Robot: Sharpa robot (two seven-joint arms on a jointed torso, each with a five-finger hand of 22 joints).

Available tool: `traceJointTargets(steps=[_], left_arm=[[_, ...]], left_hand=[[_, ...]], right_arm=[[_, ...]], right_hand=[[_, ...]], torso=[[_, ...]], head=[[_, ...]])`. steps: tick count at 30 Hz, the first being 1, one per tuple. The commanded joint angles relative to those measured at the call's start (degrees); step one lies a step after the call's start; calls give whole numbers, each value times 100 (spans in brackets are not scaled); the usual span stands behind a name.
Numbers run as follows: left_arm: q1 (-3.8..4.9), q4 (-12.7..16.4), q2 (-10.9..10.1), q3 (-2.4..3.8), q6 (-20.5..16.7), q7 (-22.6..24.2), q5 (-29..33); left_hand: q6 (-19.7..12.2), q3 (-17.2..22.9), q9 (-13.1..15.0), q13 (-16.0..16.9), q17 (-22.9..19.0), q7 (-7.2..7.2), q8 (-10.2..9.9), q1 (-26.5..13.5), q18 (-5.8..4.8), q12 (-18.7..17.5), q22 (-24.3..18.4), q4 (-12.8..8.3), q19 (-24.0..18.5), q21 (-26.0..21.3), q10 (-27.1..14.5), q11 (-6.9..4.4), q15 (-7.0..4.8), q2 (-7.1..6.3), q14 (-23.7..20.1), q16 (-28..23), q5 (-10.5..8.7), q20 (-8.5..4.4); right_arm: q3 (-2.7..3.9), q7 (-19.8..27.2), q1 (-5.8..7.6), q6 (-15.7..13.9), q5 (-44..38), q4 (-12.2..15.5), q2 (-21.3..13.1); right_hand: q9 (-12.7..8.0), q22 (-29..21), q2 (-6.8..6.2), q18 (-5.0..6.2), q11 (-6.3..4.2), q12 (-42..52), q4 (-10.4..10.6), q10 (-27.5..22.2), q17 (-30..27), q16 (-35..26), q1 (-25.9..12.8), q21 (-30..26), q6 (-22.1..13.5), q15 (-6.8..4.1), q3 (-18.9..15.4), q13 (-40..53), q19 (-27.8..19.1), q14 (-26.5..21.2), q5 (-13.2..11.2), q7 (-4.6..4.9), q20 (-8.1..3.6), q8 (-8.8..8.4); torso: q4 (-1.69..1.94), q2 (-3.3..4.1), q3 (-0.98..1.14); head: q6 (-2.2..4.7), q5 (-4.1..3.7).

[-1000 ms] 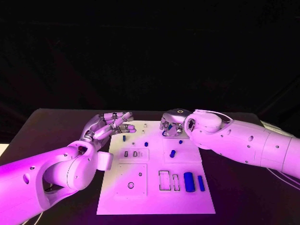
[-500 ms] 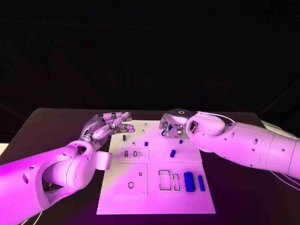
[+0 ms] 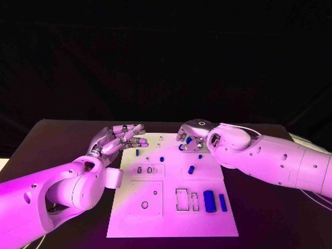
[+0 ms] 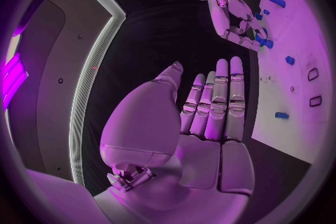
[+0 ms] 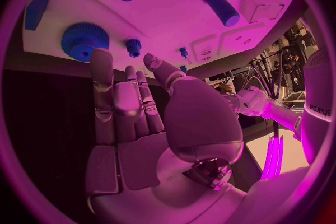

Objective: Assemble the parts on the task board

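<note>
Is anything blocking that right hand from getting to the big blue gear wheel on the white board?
Nothing visible does. In the right wrist view the right hand has its fingers spread and holds nothing, and its fingertips sit right next to the large blue gear on the task board. No other part lies between them.

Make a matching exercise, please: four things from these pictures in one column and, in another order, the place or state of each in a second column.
Things:
1. left hand
2. right hand
3. large blue cylinder
4. blue gear

Places or states:
a. lies on the near part of the task board
b. at the board's left edge, fingers apart, holding nothing
c. lies beyond the right hand's fingertips in the right wrist view
d. over the far part of the board, by small blue parts

Pairs: 1-b, 2-d, 3-a, 4-c
</note>
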Motion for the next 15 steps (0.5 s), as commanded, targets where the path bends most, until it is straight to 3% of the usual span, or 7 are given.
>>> traceJointTargets(steps=[1, 15], left_arm=[[7, -1, 9, 5, 120, 12, 8], [7, -21, 13, 5, 123, 8, 9]], left_hand=[[19, -27, -8, -6, 6, 32, -22, -21, 65, -21, 7, -14, 40, 16, -7, 35, -9, 22, 28, -22, -35, 1], [20, -26, -7, -6, 10, 27, -24, -15, 64, -24, 8, -20, 44, 19, -8, 33, -10, 28, 27, -27, -34, 0]], right_arm=[[2, -138, -3, 342, -135, -35, 19], [2, -148, -8, 668, -89, -145, 77]], right_hand=[[-2, -20, -65, 33, 5, -25, 40, -75, -33, -29, -2, -2, -8, 44, -14, -2, -47, 86, -22, 30, 9, -17], [4, -47, -18, 44, 10, -1, 82, -129, -59, -37, 27, -5, 13, 52, -27, 8, -94, 66, -3, 30, 22, -5]], torso=[[1, 6, -3], [10, 13, -3]], head=[[-10, -1], [-23, -11]])
